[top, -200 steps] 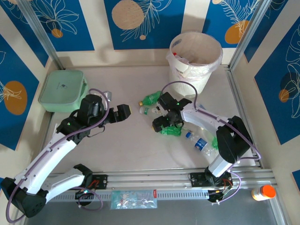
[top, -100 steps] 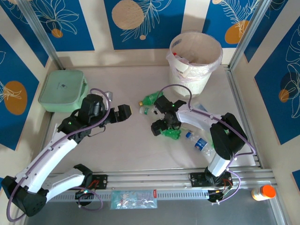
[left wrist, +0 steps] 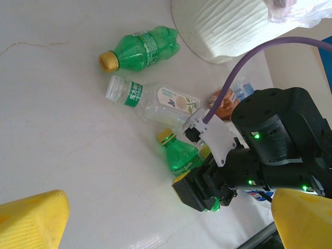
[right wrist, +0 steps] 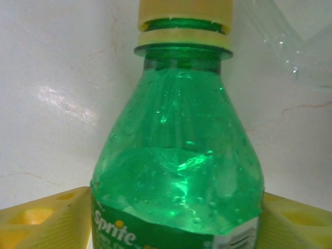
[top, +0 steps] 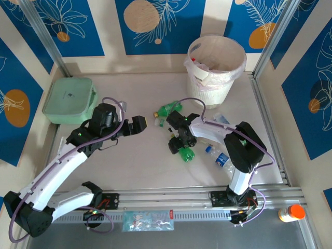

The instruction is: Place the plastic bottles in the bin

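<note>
Right hand (right wrist: 176,224) is on the green Sprite bottle (right wrist: 179,171). Yellow fingers (right wrist: 46,218) flank the body at label height and look to be touching it. Can't tell whether it has squeezed or is only straddling. The bottle lies on the tabletop (right wrist: 52,78).

Key relation: the bottle's long axis runs straight out from the hand, with the yellow cap toward the top of the wrist frame. The fingers cross the body at right angles, which is good for a side pinch.

Top view: right hand (top: 176,146) and green Sprite bottle (top: 185,154) sit just right of centre. The bin (top: 207,85) is upper right, well apart, so lift then carry up-frame.

Left hand (top: 137,124) has its fingers wide apart and holds nothing. In its own view the left hand (left wrist: 168,207) faces the cluster. The right arm is clearly nearer.

Other bottles:
- green bottle with yellow cap (left wrist: 142,46), near the bin wall (left wrist: 228,26)
- clear bottle with white cap (left wrist: 150,98), green label, text too small to read

The only legible writing is "Sprite".
</note>
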